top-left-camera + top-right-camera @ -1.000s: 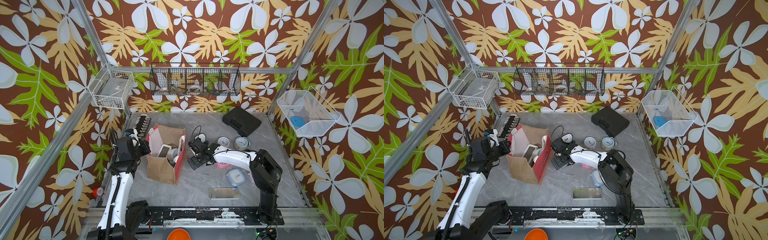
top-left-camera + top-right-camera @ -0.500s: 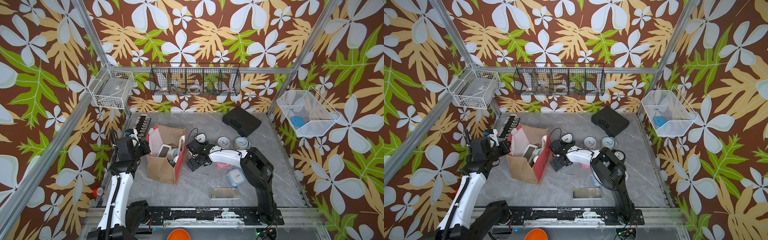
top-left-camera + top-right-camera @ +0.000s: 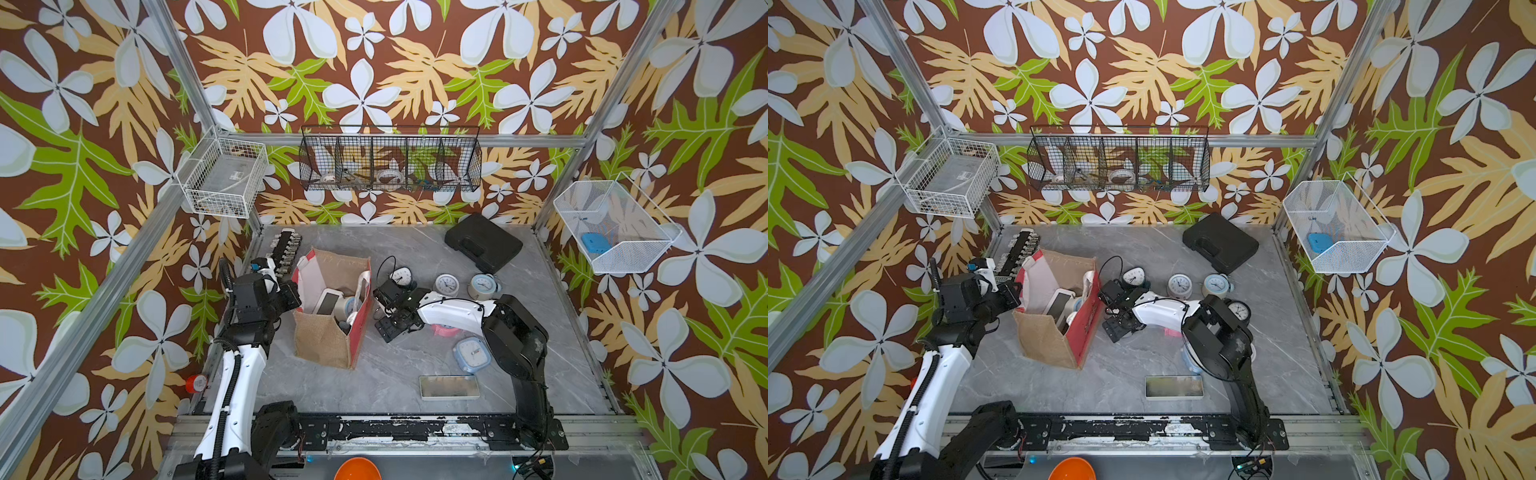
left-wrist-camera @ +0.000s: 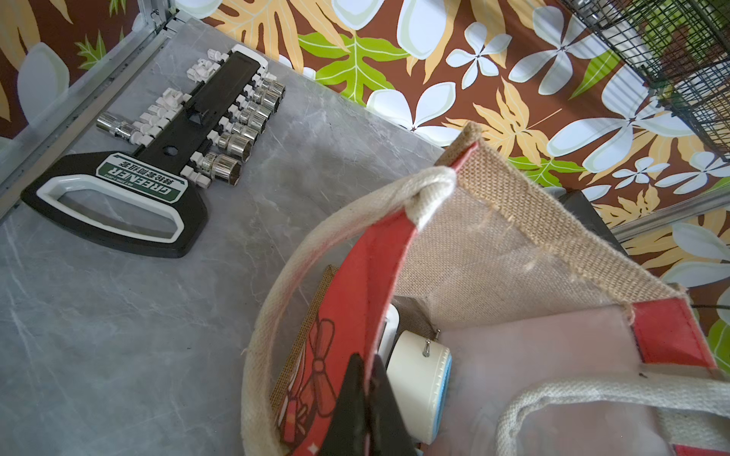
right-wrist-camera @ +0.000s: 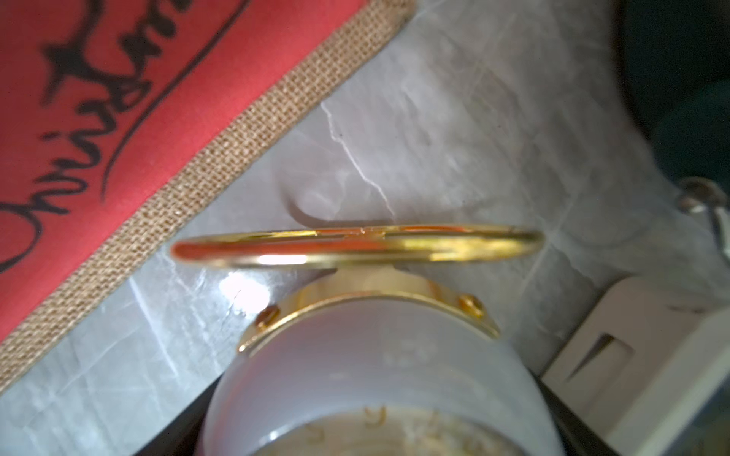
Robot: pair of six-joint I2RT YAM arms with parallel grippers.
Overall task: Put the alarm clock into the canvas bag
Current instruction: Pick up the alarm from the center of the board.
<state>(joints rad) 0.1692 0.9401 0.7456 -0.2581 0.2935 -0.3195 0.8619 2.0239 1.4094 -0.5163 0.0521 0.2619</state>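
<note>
The left claw [image 4: 365, 395] is clamped on the red rim of the bag [image 3: 322, 345], mid-frame. The right claw [image 3: 388, 311] straddles a clock [image 5: 379, 375] on the counter [image 3: 395, 370] just right of the bag. Whether it grips yet I cannot tell, so lift and drop remain.

A lab test cell: aluminium frame [image 3: 178, 83], floral backdrop walls [image 3: 374, 62], hung wire baskets [image 3: 390, 160]
</note>
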